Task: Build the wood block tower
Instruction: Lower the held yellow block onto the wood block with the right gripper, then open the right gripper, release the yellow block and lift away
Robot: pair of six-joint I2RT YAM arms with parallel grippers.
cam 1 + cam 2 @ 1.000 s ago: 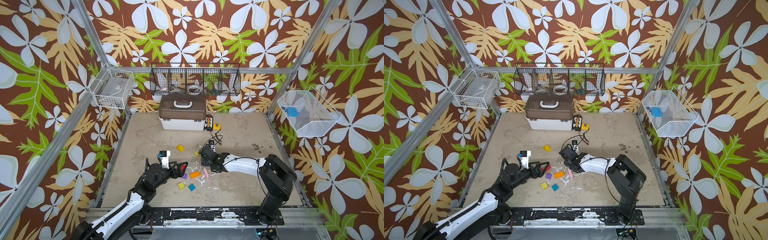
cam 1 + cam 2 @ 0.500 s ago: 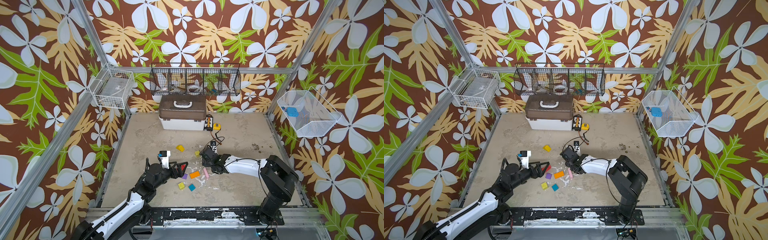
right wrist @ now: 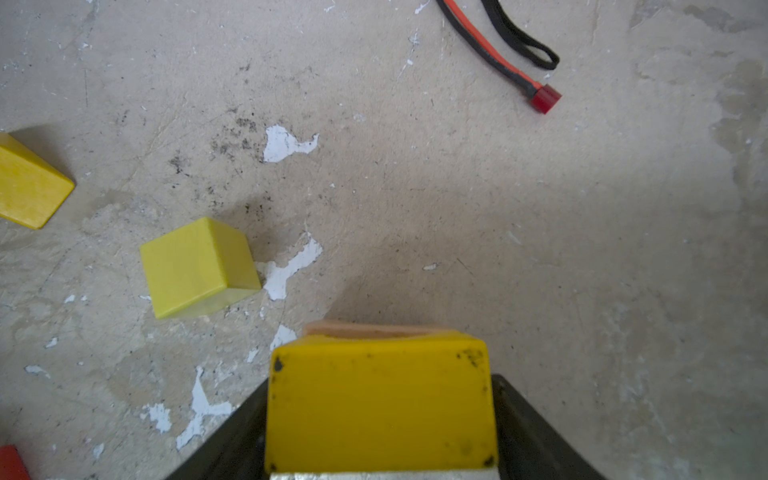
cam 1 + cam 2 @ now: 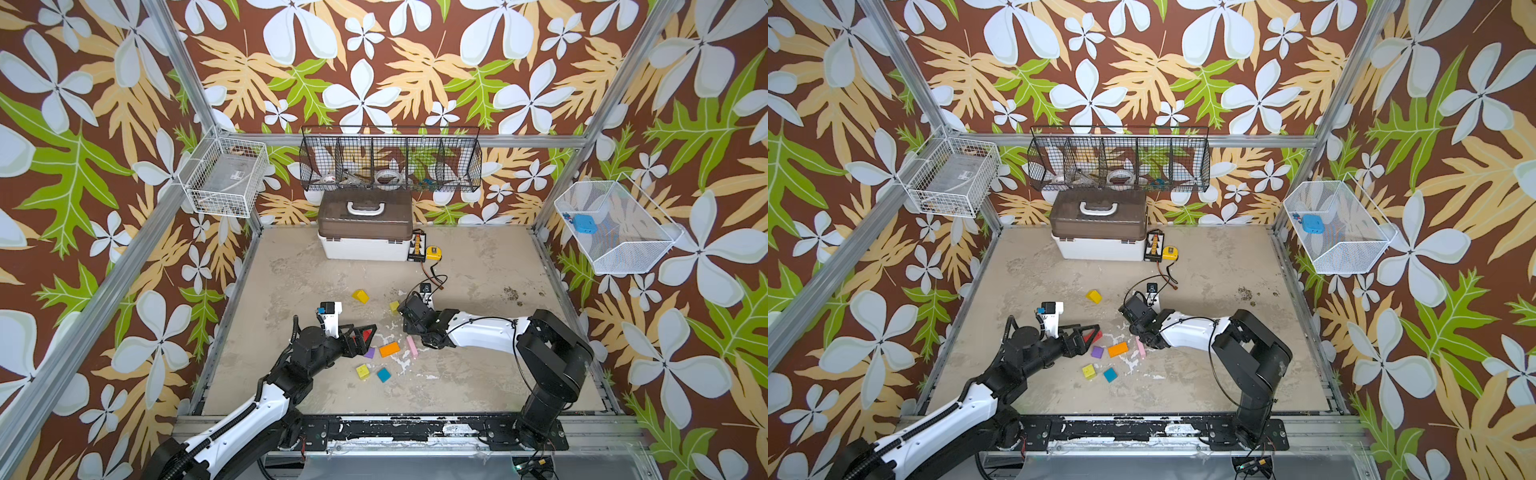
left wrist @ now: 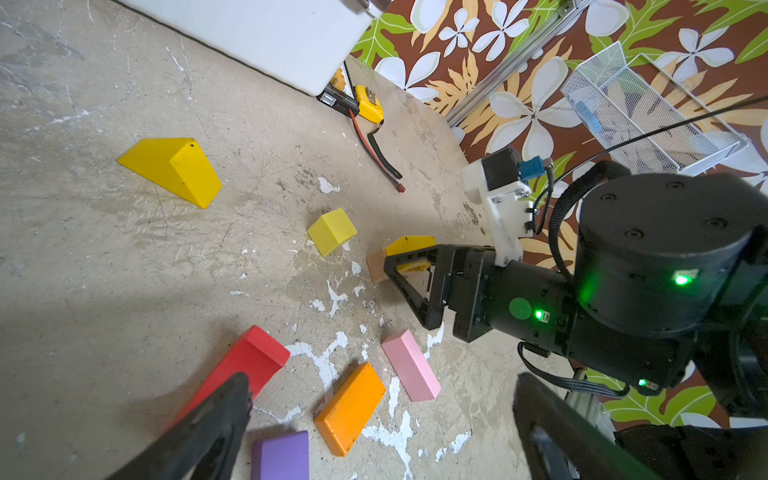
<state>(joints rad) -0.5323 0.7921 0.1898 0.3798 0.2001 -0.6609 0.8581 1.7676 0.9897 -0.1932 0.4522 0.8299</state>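
My right gripper (image 4: 405, 316) is shut on a yellow block (image 3: 380, 399), which sits over a plain wood block (image 5: 376, 268); whether the two touch I cannot tell. They are the only stacked blocks, so no tower shows. A yellow cube (image 3: 195, 266) lies just beside them, and a yellow wedge (image 4: 360, 296) further left. My left gripper (image 4: 365, 334) is open and well above the red arch (image 5: 245, 365). The orange block (image 5: 351, 407) and purple block (image 5: 280, 459) lie on the table below its fingers (image 5: 216, 424), untouched. Pink (image 4: 411, 345), lime (image 4: 363, 371) and teal (image 4: 384, 374) blocks lie nearby.
A brown-lidded white box (image 4: 365, 232) stands at the back, with a charger and a yellow tape measure (image 4: 433, 252) to its right. A red-and-black cable (image 3: 498, 54) trails towards my right gripper. Wire baskets (image 4: 390, 160) hang on the walls.
My right gripper has shifted only slightly with the yellow block. The left arm has not moved.
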